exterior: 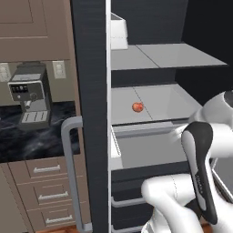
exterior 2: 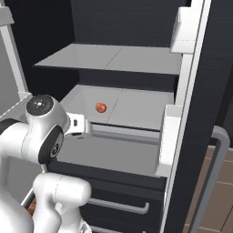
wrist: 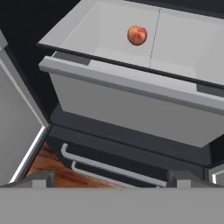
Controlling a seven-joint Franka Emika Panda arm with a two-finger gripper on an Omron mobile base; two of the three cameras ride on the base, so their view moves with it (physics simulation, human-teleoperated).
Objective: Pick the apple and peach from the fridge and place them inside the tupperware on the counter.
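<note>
Gripper (wrist: pixel 109 177) sits nearest, jaws wide apart and empty, before the open fridge (exterior: pixel 91 91); peach (wrist: pixel 137 35) rests alone on the middle shelf (exterior: pixel 159 102), far ahead. Judging by this, it's not yet picked

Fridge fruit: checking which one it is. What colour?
Bright orange-red with a pale patch, so the peach; clearest in the hand view.

My L base cam sits behind-left, close, facing into the open fridge (exterior: pixel 150 68); R base cam sees same shelves from behind-right. Both share the peach (exterior: pixel 137 107) on mid shelf. My hand cam looks down and forward from above the shelf, prob near the drawer (wrist: pixel 131 105), same peach at top
</note>
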